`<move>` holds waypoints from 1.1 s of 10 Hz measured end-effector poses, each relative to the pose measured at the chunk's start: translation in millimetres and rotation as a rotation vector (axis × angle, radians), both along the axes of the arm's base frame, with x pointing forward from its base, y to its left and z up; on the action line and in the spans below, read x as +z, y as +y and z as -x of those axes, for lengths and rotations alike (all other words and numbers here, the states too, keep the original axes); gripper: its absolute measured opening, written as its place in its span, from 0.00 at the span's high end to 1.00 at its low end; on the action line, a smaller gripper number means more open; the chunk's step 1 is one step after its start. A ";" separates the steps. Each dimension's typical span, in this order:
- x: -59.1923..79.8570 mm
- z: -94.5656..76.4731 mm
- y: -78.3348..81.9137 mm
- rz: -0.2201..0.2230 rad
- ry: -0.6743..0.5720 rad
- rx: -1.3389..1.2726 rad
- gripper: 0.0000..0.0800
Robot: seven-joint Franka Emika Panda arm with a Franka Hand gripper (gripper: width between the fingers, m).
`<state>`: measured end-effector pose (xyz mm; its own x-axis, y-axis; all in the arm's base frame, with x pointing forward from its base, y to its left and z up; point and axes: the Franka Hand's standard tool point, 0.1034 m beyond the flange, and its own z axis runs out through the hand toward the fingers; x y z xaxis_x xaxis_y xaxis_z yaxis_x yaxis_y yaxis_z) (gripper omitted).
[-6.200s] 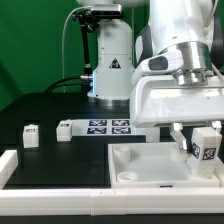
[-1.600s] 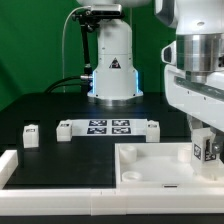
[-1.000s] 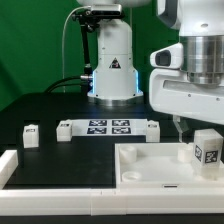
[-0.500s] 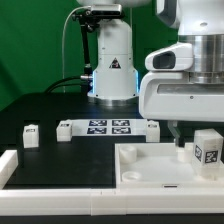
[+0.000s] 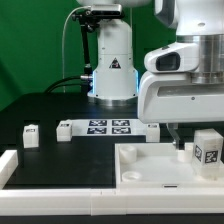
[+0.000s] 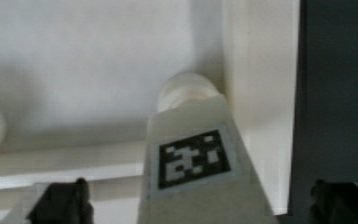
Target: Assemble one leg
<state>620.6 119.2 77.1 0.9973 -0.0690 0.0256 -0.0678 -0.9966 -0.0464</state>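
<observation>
leg [image 6: 194,150] | rigid, light, smooth plastic, probably slippery | take by flat sides, mid-body | gripper [image 6: 202,204] spread wide, empty, straddling leg, apparently untouching

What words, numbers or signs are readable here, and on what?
No words or numbers can be read.
Black triangle sign on the white machine at the back: its symbol is too small to read.
Square marker tags, patterns rather than text: on the leg and the marker board.
</observation>
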 end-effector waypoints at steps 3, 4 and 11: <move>-0.2 0.3 0.3 -0.005 0.004 -0.075 0.64; -0.2 0.2 -0.3 -0.008 0.008 -0.167 0.64; -0.9 1.6 -0.1 -0.048 0.024 -1.076 0.64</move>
